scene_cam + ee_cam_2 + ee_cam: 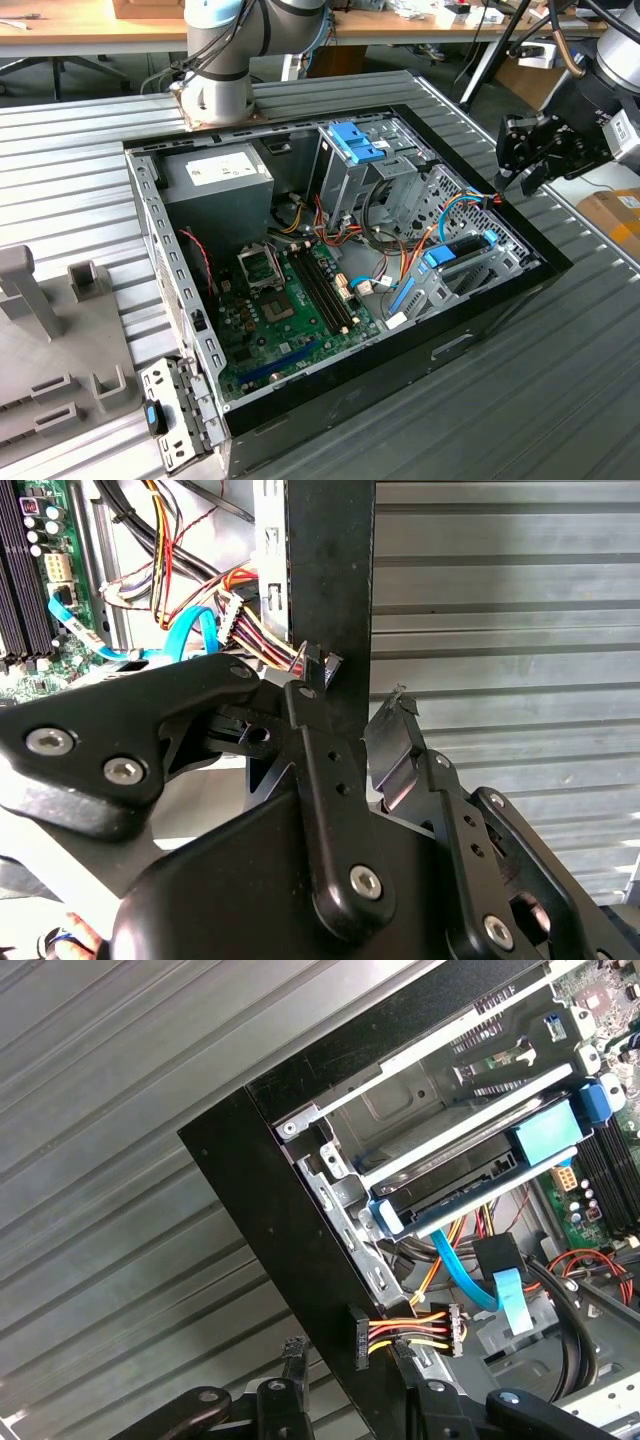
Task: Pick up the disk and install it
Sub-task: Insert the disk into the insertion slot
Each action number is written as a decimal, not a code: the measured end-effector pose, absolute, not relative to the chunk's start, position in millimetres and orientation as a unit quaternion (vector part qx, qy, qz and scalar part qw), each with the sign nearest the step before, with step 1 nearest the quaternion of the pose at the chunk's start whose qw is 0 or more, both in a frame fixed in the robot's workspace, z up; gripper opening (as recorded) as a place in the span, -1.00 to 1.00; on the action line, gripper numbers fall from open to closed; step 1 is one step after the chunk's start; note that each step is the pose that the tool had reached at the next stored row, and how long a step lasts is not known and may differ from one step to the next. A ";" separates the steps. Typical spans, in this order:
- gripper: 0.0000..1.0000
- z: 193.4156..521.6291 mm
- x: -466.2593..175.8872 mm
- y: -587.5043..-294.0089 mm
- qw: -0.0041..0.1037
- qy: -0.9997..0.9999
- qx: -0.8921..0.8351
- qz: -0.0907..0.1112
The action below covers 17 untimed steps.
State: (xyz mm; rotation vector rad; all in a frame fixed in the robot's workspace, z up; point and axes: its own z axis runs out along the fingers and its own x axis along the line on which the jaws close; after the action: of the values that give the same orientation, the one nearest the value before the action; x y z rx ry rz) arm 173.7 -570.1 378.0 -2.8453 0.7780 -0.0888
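Pincer (pixel 515 170) is hanging spread and empty at the rim of the open computer case (pixel 350 375), on the exterior view's right. In both wrist views its fingertips (pixel 305 680) are sitting either side of the black case wall, one over the interior and one over the ribbed metal worktop (pixel 560 390). Can't tell if they're touching the wall.

Disk (pixel 450 1175) is lying in the metal drive bay (pixel 420 1110) at the case corner nearest the pincer. Its blue rails are showing along the edges, and it's apart from the fingers. A blue data cable (pixel 455 1265) is running down from under the disk. A red-yellow-black power lead (pixel 405 1335) is ending in a connector just beside the inner fingertip.

Further inside, the motherboard (pixel 290 300) is lying flat and the grey power supply (pixel 215 180) is sitting at the far corner.
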 end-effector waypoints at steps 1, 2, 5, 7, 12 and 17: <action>-0.11 374.9 173.6 -570.2 0.095 0.262 -0.960 -0.030; -0.11 374.3 173.7 -570.1 0.095 0.262 -0.960 -0.030; -0.11 371.4 173.7 -570.1 0.095 0.262 -0.960 -0.030; -0.11 371.1 173.7 -570.1 0.095 0.262 -0.960 -0.030; -0.11 370.0 173.6 -570.1 0.095 0.262 -0.960 -0.030; -0.11 368.7 173.6 -570.1 0.095 0.262 -0.960 -0.030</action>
State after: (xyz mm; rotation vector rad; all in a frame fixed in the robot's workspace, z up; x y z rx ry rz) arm 173.6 -570.1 368.7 -2.8453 0.7780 -0.0887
